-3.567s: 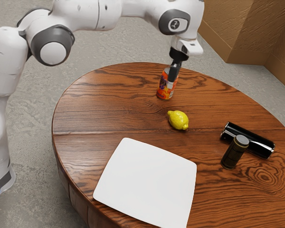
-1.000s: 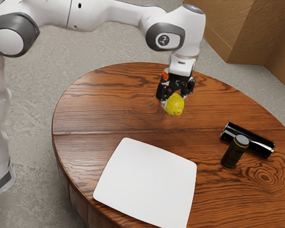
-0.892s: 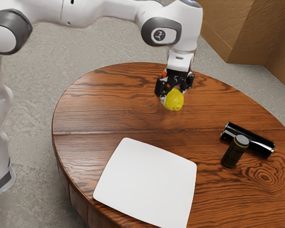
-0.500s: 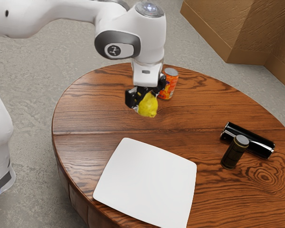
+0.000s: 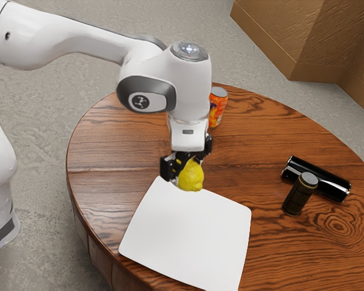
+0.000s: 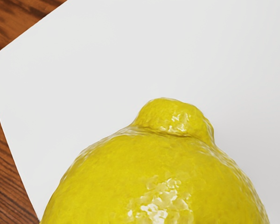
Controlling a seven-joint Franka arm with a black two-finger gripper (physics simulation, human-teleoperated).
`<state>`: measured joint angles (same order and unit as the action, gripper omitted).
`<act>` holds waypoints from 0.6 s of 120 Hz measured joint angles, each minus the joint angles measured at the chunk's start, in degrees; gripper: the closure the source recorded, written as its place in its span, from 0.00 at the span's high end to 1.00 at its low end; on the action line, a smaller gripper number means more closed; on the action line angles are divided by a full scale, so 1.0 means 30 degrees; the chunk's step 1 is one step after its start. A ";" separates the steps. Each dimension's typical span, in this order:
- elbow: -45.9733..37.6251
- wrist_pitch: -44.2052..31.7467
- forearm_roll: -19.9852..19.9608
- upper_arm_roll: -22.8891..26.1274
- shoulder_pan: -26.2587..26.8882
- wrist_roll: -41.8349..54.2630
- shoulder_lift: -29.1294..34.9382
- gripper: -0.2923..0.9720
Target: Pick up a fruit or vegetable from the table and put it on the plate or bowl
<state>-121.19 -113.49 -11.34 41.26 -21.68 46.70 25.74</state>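
Observation:
A yellow lemon hangs in the air, held by my black gripper, which is shut on it. It hovers over the far edge of the flat white square plate lying at the front of the round wooden table. In the wrist view the lemon looms close under my hand, its nub pointing toward the white plate below.
An orange soda can stands upright at the back of the table. At the exterior view's right lie a black can on its side and a dark upright bottle. Wooden crates stand beyond the table.
I lifted the lemon from the table beside the can and carried it toward the exterior view's left and front; it now hovers at the plate's far edge.

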 joint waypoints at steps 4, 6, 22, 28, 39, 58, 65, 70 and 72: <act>-0.0279 -0.0409 -0.0035 0.0013 0.0022 -0.0146 -0.0148 0.48; -0.0410 -0.0616 -0.0048 0.0024 0.0048 -0.0216 -0.0206 0.48; -0.1454 -0.2352 -0.0161 0.0118 0.0436 -0.0744 -0.0817 0.48; -0.1832 -0.3008 -0.0207 0.0124 0.0529 -0.0926 -0.1041 0.48; -0.2417 -0.4254 -0.0244 0.0126 0.0696 -0.1243 -0.1718 0.48; -0.2559 -0.6046 -0.0216 0.0093 0.0682 -0.1749 -0.3796 0.48; -0.2579 -0.6595 -0.0196 0.0079 0.0660 -0.1921 -0.4420 0.48; -0.2584 -0.6942 -0.0182 0.0067 0.0644 -0.2040 -0.4784 0.48; -0.2586 -0.7067 -0.0176 0.0064 0.0640 -0.2087 -0.4906 0.47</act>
<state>-128.95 -134.69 -11.87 41.46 -19.76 40.44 11.02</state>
